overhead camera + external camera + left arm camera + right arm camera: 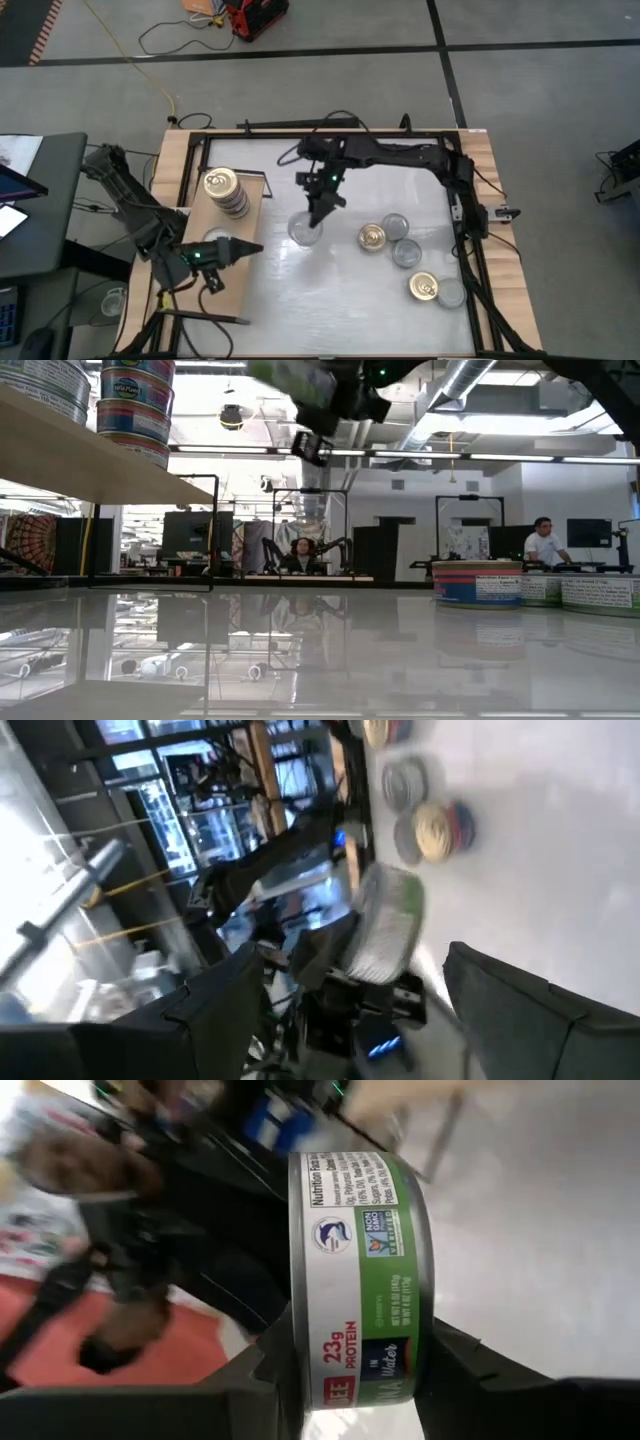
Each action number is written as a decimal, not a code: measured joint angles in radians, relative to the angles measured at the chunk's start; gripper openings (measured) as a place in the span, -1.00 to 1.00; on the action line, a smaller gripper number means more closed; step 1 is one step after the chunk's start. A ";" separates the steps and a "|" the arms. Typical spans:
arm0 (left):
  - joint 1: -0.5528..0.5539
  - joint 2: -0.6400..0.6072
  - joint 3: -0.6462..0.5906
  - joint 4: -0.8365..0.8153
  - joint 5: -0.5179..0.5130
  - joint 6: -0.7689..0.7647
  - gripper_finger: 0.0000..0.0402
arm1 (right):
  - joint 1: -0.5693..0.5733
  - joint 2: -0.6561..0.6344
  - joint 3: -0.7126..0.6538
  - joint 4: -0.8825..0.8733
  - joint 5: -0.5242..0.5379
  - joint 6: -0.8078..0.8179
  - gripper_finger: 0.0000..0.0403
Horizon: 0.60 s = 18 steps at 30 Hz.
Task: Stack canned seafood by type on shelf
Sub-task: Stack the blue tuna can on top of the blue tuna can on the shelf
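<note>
My right tool point(350, 1380) grips a flat round green-label tin point(362, 1280) by its flat ends, and the tin hangs clear above the white surface point(330, 290) near its middle. On the paper label I read "23g PROTEIN", a "Nutrition Facts" panel and a round blue seal; the brand line below is too blurred for me to make out, I think. Its metal rim is plain silver-grey.

The shelf point(258, 192) is a light wooden board in a thin black frame at the left end of the surface. A stack of tins point(226, 192) stands on it, the top one showing a gold pull-tab lid. From the low camera that stack carries blue and red labels.

My left tool point(247, 247) waits beside the shelf, fingers spread wide and empty.

Five more tins lie on the right part of the glossy surface: a gold-topped tin point(372, 237) touching two silver-topped tins point(397, 225), and a gold-topped one point(423, 287) beside a silver one point(451, 293).

Beyond is an open workshop with ceiling ducts, and a seated person point(299, 555) far back.
</note>
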 joint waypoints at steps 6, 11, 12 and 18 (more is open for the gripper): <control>0.060 0.052 0.000 0.026 -0.042 0.177 0.47 | 0.014 -0.001 0.000 0.377 -0.052 0.310 -0.11; 0.093 0.086 0.000 0.117 -0.073 0.233 0.47 | 0.028 0.000 0.001 0.498 -0.072 0.395 -0.18; 0.096 0.092 0.000 0.146 -0.074 0.250 0.47 | 0.029 0.000 0.001 0.505 -0.073 0.404 -0.20; 0.112 0.096 0.000 0.180 -0.052 0.323 0.47 | 0.028 0.000 0.001 0.512 -0.067 0.406 -0.14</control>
